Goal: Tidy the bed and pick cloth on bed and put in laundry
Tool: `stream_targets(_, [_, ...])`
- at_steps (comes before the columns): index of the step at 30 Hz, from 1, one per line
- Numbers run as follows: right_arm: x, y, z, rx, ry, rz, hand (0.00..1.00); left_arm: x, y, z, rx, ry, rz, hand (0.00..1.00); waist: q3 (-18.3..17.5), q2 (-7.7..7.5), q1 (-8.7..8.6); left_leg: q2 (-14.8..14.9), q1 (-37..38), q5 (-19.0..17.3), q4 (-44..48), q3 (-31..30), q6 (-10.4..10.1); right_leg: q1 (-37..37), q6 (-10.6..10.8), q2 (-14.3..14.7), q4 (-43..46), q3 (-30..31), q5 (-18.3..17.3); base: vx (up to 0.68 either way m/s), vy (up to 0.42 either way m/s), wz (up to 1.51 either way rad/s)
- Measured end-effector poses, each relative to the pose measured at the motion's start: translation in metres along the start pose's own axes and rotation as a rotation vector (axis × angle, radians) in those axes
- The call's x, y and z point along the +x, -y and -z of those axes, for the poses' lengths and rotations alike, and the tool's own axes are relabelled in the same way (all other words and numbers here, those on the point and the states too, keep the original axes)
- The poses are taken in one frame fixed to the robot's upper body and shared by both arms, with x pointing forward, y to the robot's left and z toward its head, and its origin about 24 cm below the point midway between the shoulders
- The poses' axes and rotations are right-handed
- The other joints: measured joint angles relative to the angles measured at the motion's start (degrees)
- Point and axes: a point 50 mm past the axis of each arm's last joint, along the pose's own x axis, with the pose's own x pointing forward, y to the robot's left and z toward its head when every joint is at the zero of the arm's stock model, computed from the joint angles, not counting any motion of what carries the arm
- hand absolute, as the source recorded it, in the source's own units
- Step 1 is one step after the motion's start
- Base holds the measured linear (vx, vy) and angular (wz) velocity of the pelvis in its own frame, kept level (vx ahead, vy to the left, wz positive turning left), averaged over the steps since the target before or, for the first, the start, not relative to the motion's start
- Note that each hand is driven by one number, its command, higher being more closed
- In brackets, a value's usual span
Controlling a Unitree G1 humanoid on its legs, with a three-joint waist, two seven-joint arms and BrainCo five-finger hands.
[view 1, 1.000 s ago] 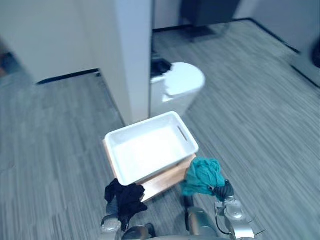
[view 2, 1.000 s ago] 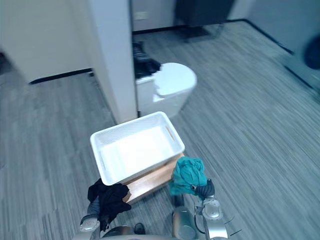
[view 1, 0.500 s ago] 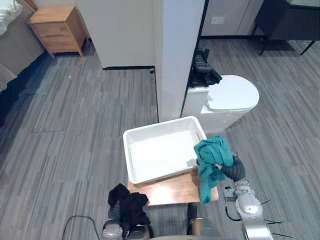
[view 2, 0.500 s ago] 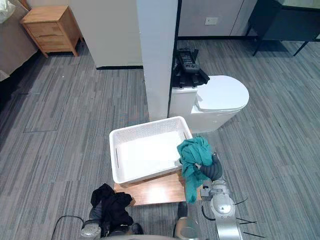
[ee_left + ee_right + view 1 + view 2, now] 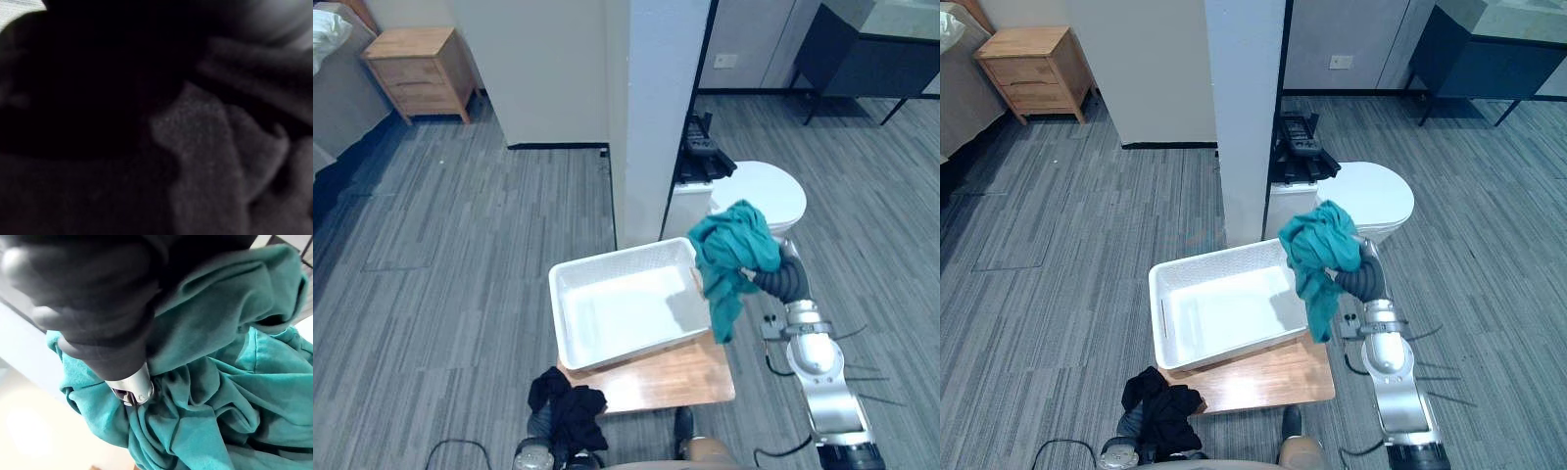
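1. The right robot hand [image 5: 113, 333] grips a bunched teal cloth [image 5: 732, 250], raised over the right rim of the white basket [image 5: 556, 313].
2. The basket sits on a low wooden worktop [image 5: 675, 377].
3. Black cloth [image 5: 570, 411] covers the left robot hand [image 5: 538, 427], down by the worktop's near left corner; I cannot tell its grip.

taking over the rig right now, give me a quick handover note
Right hand: shut on the teal cloth, raised by the right rim of the basket, with the cloth's tail hanging by that rim.
Left hand: low, close to the body, with the black cloth bunched over it; grip hidden.
Basket: white, empty, sitting on a wooden stand.
Done: both cloths are off the bed and at the basket.
Left: drop the teal cloth in, then the black one. The state of the bed cannot be judged from here.
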Motion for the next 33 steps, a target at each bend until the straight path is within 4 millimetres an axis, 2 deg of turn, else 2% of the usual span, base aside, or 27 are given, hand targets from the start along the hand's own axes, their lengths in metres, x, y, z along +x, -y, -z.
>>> stream_targets(5, [0.018,0.0,-0.018,0.004,0.093,0.014,1.0,0.0,0.001,0.0,0.003,0.0,0.002,1.0,-0.09,0.04,0.03,0.02,0.06,0.09,0.08,-1.56,0.06,1.09,-0.09,-0.2,-0.07,-1.23,0.17,-0.08,-0.003,0.13])
stream_targets(11, [0.032,-0.015,-0.042,0.03,0.194,-0.034,1.0,-0.001,0.002,0.002,0.002,-0.009,0.001,1.0,-1.57,-0.06,0.75,-0.18,-0.43,1.65,-1.3,-3.68,0.21,1.28,-0.11,-0.46,-0.07,-2.95,0.18,-0.09,-0.022,0.18])
stream_targets(15, [0.039,-0.017,-0.038,0.025,0.176,-0.039,1.0,-0.001,0.003,0.001,-0.004,-0.006,0.0,1.0,-1.7,-0.17,1.38,-0.79,-0.15,3.39,-4.0,-6.31,-0.04,1.98,-0.11,-0.99,-0.07,-5.08,0.18,-0.08,-0.013,0.35])
stream_targets(22, [0.035,-0.018,-0.032,0.008,0.151,-0.046,1.0,0.0,0.003,-0.001,-0.01,-0.001,-0.013,1.0,-2.14,-0.32,1.76,-1.28,0.46,6.62,-8.94,-10.89,0.45,3.12,-0.1,-1.38,-0.16,-9.21,0.17,-0.04,-0.001,0.39])
stream_targets(25, [0.028,-0.021,-0.02,-0.015,0.099,-0.032,1.0,0.0,0.003,-0.003,-0.008,0.004,-0.01,1.0,-2.68,-0.36,2.3,-1.91,1.04,8.93,-10.02,-13.14,0.73,4.89,-0.04,-1.87,-1.04,-11.93,0.12,0.0,0.001,0.44])
stream_targets(26, [0.024,-0.024,-0.009,-0.016,0.051,-0.029,1.0,0.001,0.003,-0.004,-0.008,0.008,-0.012,1.0,-2.79,-0.33,3.14,-2.0,1.76,9.04,-9.98,-13.68,0.78,5.98,0.1,-1.99,-1.1,-12.69,0.01,0.0,0.005,0.29])
stream_targets(30, [0.001,-0.041,0.028,-0.046,-0.125,-0.061,1.0,0.0,-0.002,-0.01,-0.012,0.041,-0.025,1.0,-3.74,-0.67,4.41,-2.69,2.32,9.15,-9.95,-15.67,0.88,7.91,0.99,-2.33,-1.31,-14.58,-0.72,-0.04,0.006,0.28])
stream_targets(32, [-0.019,-0.052,0.056,-0.08,-0.282,-0.099,1.0,0.0,-0.004,-0.015,-0.015,0.064,-0.034,1.0,-3.77,-0.74,4.84,-3.14,2.19,9.81,-10.6,-16.06,1.05,7.92,1.31,-2.66,-1.77,-14.79,-0.96,-0.07,0.01,0.09])
stream_targets(33, [-0.026,-0.053,0.065,-0.093,-0.332,-0.107,0.0,0.0,-0.005,-0.017,-0.017,0.073,-0.035,1.0,-3.75,-0.62,4.74,-3.26,2.21,10.19,-11.09,-16.33,1.18,7.92,1.39,-2.72,-1.82,-15.05,-1.02,-0.07,0.0,0.2])
